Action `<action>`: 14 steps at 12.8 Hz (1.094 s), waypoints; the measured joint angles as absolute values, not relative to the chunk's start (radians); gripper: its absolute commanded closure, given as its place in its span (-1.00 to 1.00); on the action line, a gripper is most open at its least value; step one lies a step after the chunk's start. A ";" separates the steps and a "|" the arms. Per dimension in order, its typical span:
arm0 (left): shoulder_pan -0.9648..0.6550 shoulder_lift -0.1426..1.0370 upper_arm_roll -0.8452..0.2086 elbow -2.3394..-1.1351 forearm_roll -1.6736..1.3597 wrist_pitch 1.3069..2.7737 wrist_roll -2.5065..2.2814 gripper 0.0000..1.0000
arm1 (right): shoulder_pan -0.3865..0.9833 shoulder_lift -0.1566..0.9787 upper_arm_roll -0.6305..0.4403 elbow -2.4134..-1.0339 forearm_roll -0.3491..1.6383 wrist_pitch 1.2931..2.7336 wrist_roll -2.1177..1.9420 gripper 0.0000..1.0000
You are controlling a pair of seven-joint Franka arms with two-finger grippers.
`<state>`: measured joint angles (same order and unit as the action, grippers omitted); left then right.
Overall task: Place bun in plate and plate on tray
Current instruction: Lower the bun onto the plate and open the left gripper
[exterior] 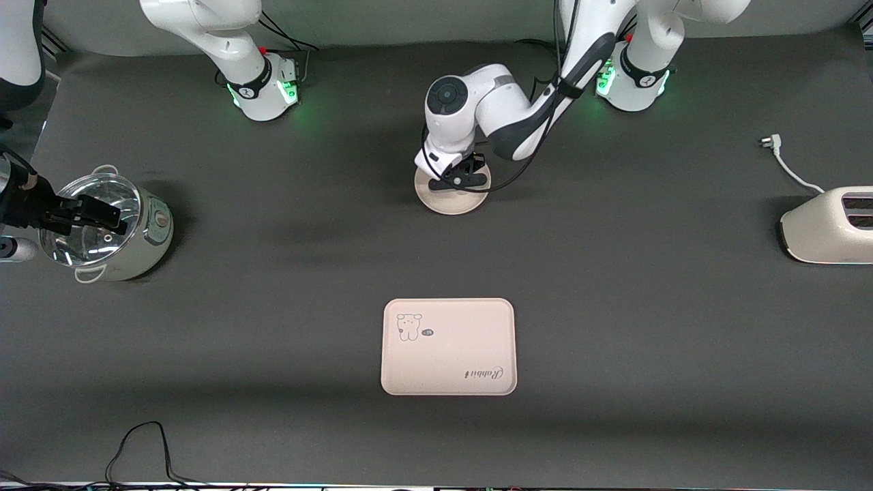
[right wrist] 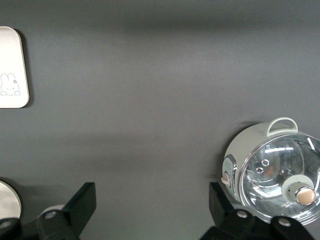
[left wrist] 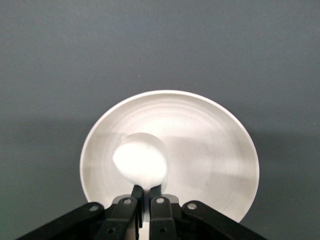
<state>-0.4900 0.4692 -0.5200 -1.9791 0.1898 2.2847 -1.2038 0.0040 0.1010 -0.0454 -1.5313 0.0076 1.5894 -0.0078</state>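
Observation:
The round cream plate (exterior: 453,198) (left wrist: 210,150) lies on the dark mat in the middle of the table, between the arms' bases and the tray. My left gripper (exterior: 458,179) (left wrist: 148,190) hangs just above the plate, shut on the edge of the small off-white bun (left wrist: 141,160). In the front view the hand hides the bun. The rectangular cream tray (exterior: 448,346) (right wrist: 12,65) with the animal drawing lies nearer the front camera than the plate and holds nothing. My right gripper (exterior: 102,213) (right wrist: 152,200) waits open over the mat beside the pot, with nothing between its fingers.
A pale green pot (exterior: 153,225) (right wrist: 272,175) with a glass lid stands at the right arm's end of the table. A cream toaster (exterior: 829,225) with its loose cord and plug (exterior: 777,153) sits at the left arm's end. A black cable (exterior: 143,443) loops near the front edge.

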 measured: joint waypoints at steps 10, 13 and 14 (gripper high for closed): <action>-0.525 0.503 -0.483 -1.978 0.254 2.303 -1.251 -1.00 | 0.004 0.101 -0.045 -1.531 0.008 1.589 -0.008 -1.00; -0.525 0.510 -0.480 -1.978 0.270 2.303 -1.251 -1.00 | 0.004 0.101 -0.045 -1.531 0.008 1.589 -0.008 -1.00; -0.525 0.511 -0.479 -1.978 0.271 2.302 -1.252 -1.00 | 0.004 0.101 -0.045 -1.532 0.008 1.589 -0.008 -1.00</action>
